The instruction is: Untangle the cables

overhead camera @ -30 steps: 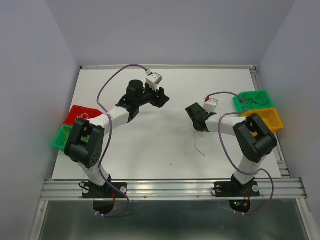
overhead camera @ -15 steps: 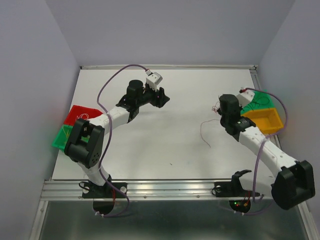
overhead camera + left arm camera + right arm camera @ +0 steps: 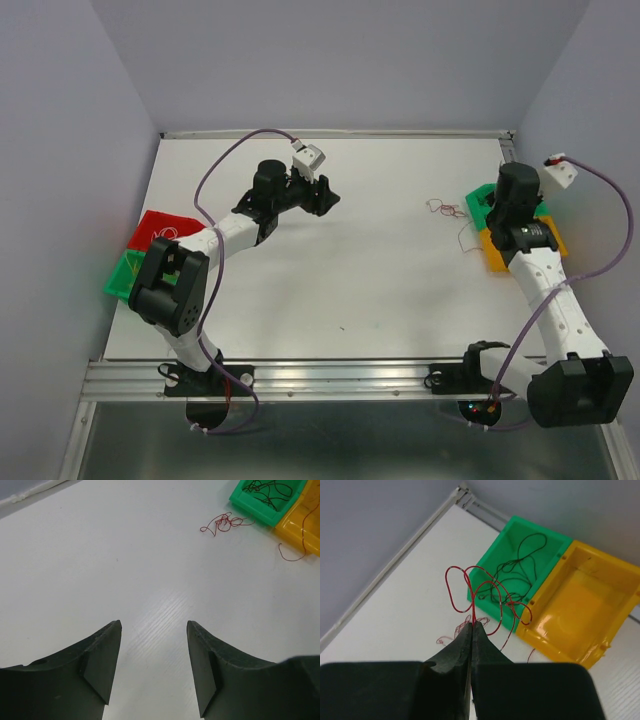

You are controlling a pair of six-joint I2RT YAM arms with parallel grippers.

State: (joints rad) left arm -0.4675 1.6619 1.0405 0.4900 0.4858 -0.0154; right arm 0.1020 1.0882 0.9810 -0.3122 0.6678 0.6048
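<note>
While looking down over the wide white tabletop [image 3: 330,270], find little on it near the left arm. Ahead of and below the right gripper [image 3: 472,625], note a green bin [image 3: 540,528] and, touching its right side, a yellow bin [image 3: 592,597]. See that gripper pressed together on a single red wire [image 3: 471,605], held up off the tabletop, with loops standing out beyond the tips and a tail hanging down toward the bins. See the left gripper [image 3: 153,625] parted, gripping nothing, hovering over bare tabletop. Far ahead of it and to its right, spot a small loose red tangle [image 3: 225,522] lying flat just beside the green bin. Inside the green bin, make out thin dark wires [image 3: 267,490] in a loose heap. See no strand inside the yellow bin.

Judge the step in hand as delivering one separated wire to a bin. Cannot tell which bin suits red. For the next move, bring the tips low over the chosen bin, part them, and check that the springy wire drops inside rather than clinging to the gripper or draping over the rim. After that, go for the red tangle, pinching one strand only.
</note>
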